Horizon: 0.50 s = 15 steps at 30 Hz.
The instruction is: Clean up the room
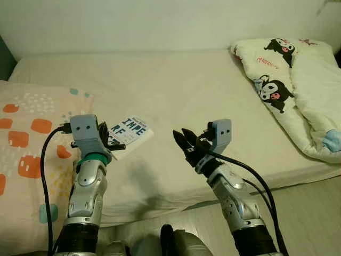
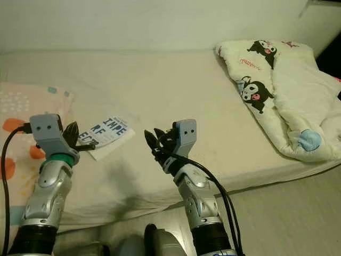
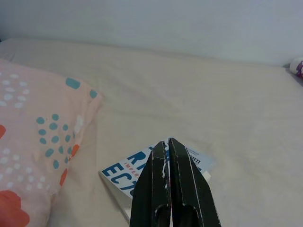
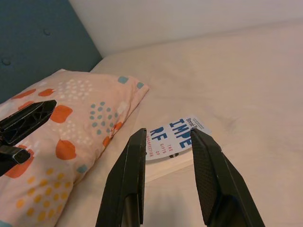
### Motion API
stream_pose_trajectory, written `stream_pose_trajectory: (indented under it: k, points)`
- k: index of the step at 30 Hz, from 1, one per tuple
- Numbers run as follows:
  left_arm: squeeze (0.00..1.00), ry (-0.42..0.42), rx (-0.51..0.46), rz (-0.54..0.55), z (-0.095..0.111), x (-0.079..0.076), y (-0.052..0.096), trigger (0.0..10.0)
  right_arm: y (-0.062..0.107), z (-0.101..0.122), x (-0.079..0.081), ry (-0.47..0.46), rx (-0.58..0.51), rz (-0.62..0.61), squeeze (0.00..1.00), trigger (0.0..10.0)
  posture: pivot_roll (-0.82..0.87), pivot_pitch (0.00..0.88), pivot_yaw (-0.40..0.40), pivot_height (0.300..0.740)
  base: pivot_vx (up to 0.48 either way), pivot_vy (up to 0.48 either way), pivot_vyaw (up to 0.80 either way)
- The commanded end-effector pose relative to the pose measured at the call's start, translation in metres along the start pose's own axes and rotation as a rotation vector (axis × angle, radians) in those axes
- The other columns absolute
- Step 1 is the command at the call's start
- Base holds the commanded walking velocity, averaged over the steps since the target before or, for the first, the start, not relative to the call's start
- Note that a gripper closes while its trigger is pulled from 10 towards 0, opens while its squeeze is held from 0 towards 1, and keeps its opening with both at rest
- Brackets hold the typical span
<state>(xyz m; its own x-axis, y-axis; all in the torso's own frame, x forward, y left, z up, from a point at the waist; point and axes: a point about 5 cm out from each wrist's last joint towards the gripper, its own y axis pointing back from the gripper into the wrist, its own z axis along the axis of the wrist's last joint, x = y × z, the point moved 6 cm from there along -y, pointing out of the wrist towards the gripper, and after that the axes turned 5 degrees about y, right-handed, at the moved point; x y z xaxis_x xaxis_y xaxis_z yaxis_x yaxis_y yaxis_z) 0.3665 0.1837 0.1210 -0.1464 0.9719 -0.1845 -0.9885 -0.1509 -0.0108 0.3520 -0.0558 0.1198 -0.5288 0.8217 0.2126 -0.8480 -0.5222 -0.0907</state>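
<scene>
- Nearest the camera, both silver arms reach out over the near edge of the bed (image 1: 176,90), with the left end effector (image 1: 109,140) at the book and the right end effector (image 1: 185,143) out over bare sheet to the right of it.
- Left end effector: its two black fingers (image 3: 161,189) are pressed together with nothing between them, tips hovering over the near side of the book (image 3: 156,165).
- Right end effector (image 4: 165,156): fingers spread apart and empty, aimed leftward at the book (image 4: 173,137) from some way off.
- Lying flat on the sheet, the book (white cover, large blue lettering) sits just right of the spotted pillow (image 1: 32,138), with its near corner close to the left arm.
- A rolled cartoon-print quilt (image 1: 290,80) lies at the far right of the bed, well apart from the book.
- Handling, as I judge it: the book looks like a thin paperback, light, with a smooth and probably slippery cover; it would flex if pinched at a single corner.
- The soft mattress should give under a finger, so one finger could slide under an exposed edge. The thicker spine side seems the firmer place to grip, though I cannot tell which edge is the spine.
</scene>
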Motion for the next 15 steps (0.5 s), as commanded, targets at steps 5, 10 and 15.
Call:
stream_pose_trajectory:
  k: [5,10,15]
  points:
    - [0.00,-0.005,0.027,-0.021,-0.008,-0.008,0.005,10.0,0.004,-0.003,-0.005,0.002,0.003,-0.023,0.00,10.0,-0.01,0.104,-0.042,0.695,0.000,0.000,0.00]
    - [0.00,-0.003,0.038,-0.047,-0.011,-0.018,0.007,10.0,0.005,-0.004,-0.005,0.005,0.004,-0.028,0.00,10.0,-0.01,0.108,-0.039,0.675,0.000,0.000,0.00]
    - [0.00,-0.003,0.041,-0.049,-0.011,-0.018,0.007,10.0,0.006,-0.004,-0.006,0.007,0.005,-0.032,0.00,10.0,-0.01,0.108,-0.038,0.655,0.000,0.000,0.00]
